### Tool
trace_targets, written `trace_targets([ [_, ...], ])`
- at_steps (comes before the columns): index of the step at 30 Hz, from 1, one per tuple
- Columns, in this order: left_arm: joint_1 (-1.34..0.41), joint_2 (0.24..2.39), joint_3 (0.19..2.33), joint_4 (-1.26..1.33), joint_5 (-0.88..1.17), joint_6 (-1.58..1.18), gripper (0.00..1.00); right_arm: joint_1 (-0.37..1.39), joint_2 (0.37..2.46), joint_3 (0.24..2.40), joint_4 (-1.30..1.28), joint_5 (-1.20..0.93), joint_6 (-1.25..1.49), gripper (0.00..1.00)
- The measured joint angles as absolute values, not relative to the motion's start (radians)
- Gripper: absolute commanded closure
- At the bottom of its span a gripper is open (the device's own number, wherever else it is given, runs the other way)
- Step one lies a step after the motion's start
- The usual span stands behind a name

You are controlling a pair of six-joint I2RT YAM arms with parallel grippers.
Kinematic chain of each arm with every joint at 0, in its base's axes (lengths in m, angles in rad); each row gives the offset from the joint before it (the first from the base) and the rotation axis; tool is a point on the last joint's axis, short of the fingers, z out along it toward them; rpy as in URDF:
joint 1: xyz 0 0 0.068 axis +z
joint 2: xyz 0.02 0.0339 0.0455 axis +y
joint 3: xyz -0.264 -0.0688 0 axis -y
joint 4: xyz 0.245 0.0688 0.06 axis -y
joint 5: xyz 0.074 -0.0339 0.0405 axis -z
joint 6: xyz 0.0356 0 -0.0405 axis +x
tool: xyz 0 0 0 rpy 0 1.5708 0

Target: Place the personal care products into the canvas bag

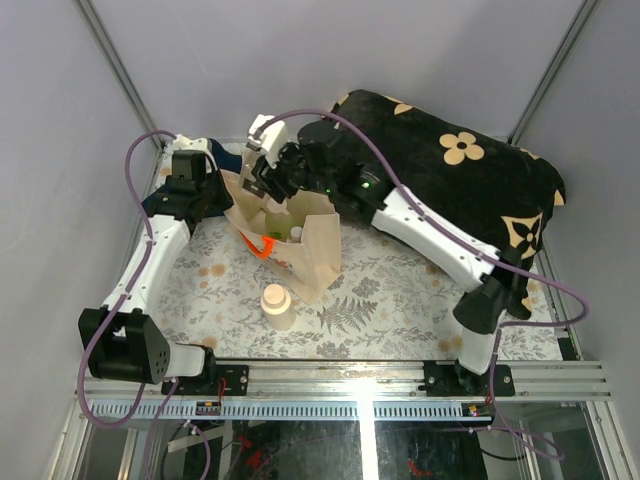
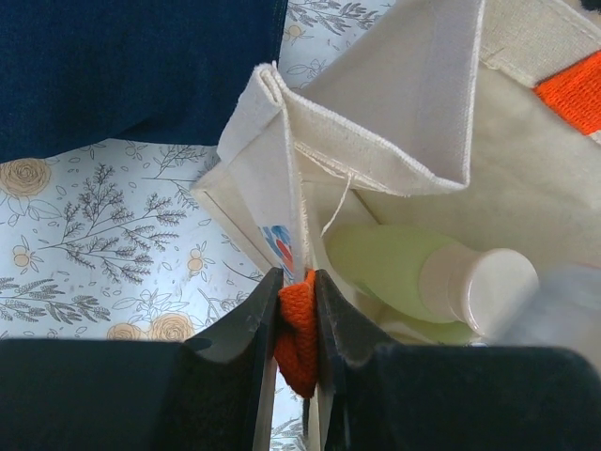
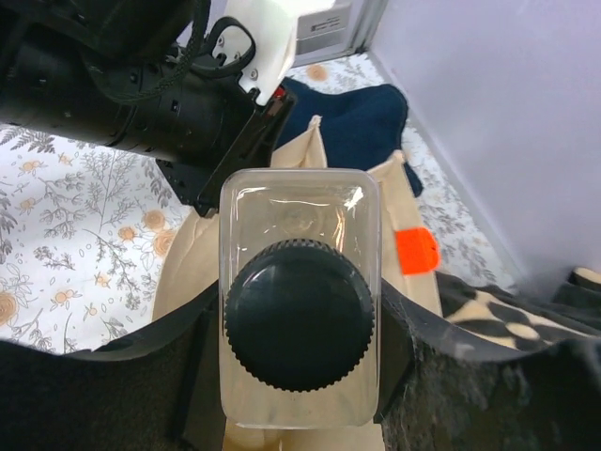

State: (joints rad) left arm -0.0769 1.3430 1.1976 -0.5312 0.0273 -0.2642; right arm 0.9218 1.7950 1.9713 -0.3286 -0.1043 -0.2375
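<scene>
The canvas bag [image 1: 315,250] stands open at the table's middle back. My left gripper [image 2: 295,310] is shut on its orange handle [image 2: 299,329] at the rim. Inside the bag lies the pale green bottle with beige cap [image 2: 413,272]. My right gripper [image 3: 296,324] is shut on the square glass dark-capped bottle [image 3: 299,319] and holds it above the bag's mouth [image 1: 275,175]. The cream squat round bottle [image 1: 277,304] stands on the table in front of the bag.
A black floral-patterned cushion [image 1: 450,170] lies at the back right. A dark blue cloth [image 2: 131,66] lies at the back left behind the bag. The table has a floral-print cover [image 1: 390,300]. Grey walls close in the sides and back.
</scene>
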Motion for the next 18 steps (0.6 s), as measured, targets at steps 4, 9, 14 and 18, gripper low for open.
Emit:
trace_targets([
  [4,-0.077,1.331,1.191,-0.53,0.031,-0.265,1.0,0.922,1.91,2.03,-0.322,-0.157,-0.226,1.0],
  [9,-0.076,1.317,1.183,-0.533,0.031,-0.266,1.0,0.92,2.005,2.055,-0.324,-0.201,-0.196,1.0],
  [14,-0.075,1.31,1.175,-0.536,0.031,-0.264,1.0,0.918,2.042,2.056,-0.324,-0.204,-0.18,1.0],
  [18,-0.075,1.305,1.169,-0.536,0.031,-0.264,1.0,0.918,2.048,2.056,-0.324,-0.204,-0.174,1.0],
])
